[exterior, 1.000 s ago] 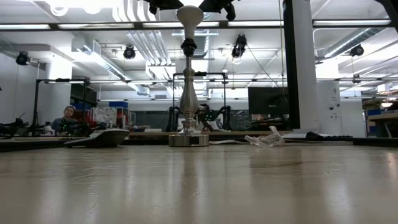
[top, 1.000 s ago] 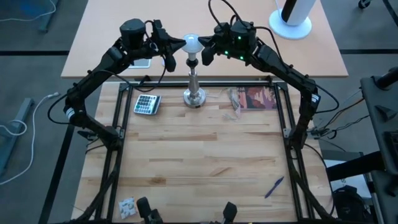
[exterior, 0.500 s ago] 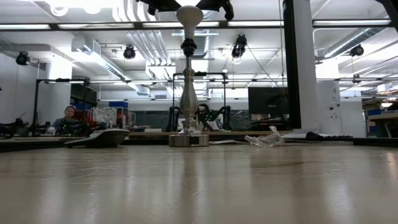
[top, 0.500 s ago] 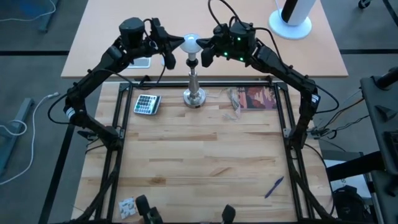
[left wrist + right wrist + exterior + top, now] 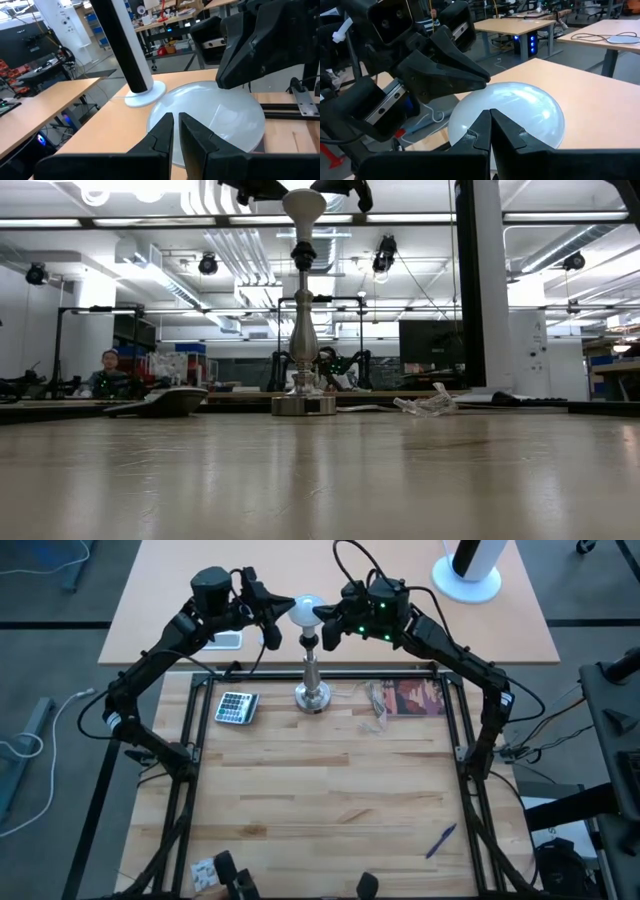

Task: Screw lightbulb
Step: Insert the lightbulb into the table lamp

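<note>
High view: we see the lightbulb seated atop the stand, with the left gripper and right gripper both closed and empty, tips pressing opposite sides. We should turn together, keeping pressure balanced and the bulb upright.

Robotics lab (workbenches, ceiling ducts)

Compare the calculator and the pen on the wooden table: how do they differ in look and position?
The calculator is a flat grey block with dark keys; the pen is a thin blue stick. The calculator lies at the table's far left, near the lamp stand; the pen lies at the near right, alone. Both rest flat, untouched by either arm.
</note>
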